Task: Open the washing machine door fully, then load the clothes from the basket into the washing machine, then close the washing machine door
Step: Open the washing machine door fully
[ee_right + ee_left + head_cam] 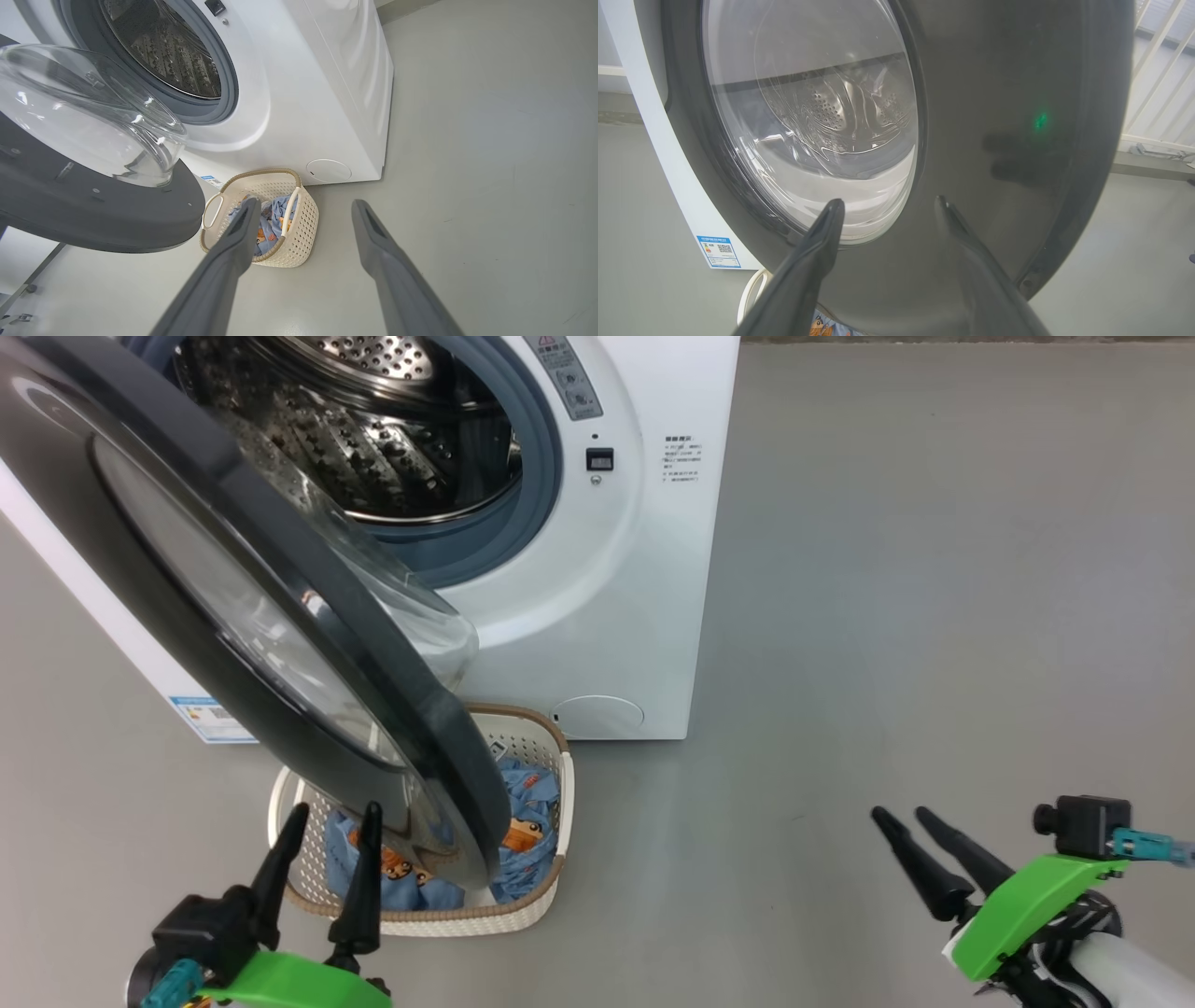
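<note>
The door [243, 616] hangs half open over the basket [467, 922]. Both arms' jaws stand apart, empty; next, swing it wider.

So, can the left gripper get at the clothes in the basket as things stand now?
Probably not directly. The partly open washing machine door hangs over part of the basket, between the open left gripper and the clothes. Swinging it wider should free the way.

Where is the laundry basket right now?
In the head view the basket sits on the floor at lower left, in front of the washing machine, partly hidden by its open door, beyond the left gripper.
</note>
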Tool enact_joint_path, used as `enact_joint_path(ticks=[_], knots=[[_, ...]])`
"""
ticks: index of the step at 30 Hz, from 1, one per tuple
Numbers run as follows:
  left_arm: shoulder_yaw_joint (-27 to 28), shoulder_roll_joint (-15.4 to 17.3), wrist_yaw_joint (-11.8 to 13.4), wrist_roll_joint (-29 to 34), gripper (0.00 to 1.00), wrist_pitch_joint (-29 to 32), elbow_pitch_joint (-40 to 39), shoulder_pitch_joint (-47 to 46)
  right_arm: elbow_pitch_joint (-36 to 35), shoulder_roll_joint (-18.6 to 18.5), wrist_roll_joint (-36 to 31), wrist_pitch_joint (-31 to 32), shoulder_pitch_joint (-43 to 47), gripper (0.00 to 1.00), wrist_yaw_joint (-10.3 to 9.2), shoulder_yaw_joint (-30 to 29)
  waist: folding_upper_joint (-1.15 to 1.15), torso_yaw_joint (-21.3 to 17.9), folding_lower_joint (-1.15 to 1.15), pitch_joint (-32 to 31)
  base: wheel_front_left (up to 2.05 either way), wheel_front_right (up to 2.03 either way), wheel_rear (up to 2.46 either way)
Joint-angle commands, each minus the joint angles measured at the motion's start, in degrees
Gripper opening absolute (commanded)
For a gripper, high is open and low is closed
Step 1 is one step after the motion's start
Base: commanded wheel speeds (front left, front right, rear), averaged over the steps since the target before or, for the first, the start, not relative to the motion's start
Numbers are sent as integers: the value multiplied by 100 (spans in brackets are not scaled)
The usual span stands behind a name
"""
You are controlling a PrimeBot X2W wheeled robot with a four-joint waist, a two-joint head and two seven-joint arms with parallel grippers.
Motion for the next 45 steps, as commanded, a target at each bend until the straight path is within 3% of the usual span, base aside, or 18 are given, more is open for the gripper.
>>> enact_joint_path(ticks=[1,8,16,21,30,43,44,45], knots=[[243,58,-9,-2,100,-37,-103,-49,14,-104,-112,-116,61,100,17,-41,0,-11,0,-3,0,0,0],[355,14,-9,25,100,-37,-143,-51,55,205,-1157,-154,203,100,17,-1220,0,-49,0,35,0,0,0],[393,-7,-9,62,100,-37,-169,-81,-647,802,-3231,-156,844,100,17,-3037,0,-39,0,59,0,0,0],[414,-6,-9,97,100,-37,-193,-74,-1115,1193,-4106,-156,1268,100,17,-3840,0,-20,0,52,0,0,0],[430,-18,-9,125,100,-37,-210,-89,-1343,1603,-4750,-156,1815,100,17,-4520,0,14,0,84,0,0,0],[493,-54,-9,105,100,-37,-135,-95,-1318,1949,-5096,-156,2162,100,17,-4820,0,39,0,115,0,0,0],[514,-54,-9,106,46,-37,-126,-103,-1320,1954,-5109,-156,2166,100,17,-4823,0,41,0,104,0,0,0],[545,-55,-9,106,16,-37,-117,-119,-1322,1957,-5126,-156,2168,100,17,-4830,0,45,0,92,0,0,0]])
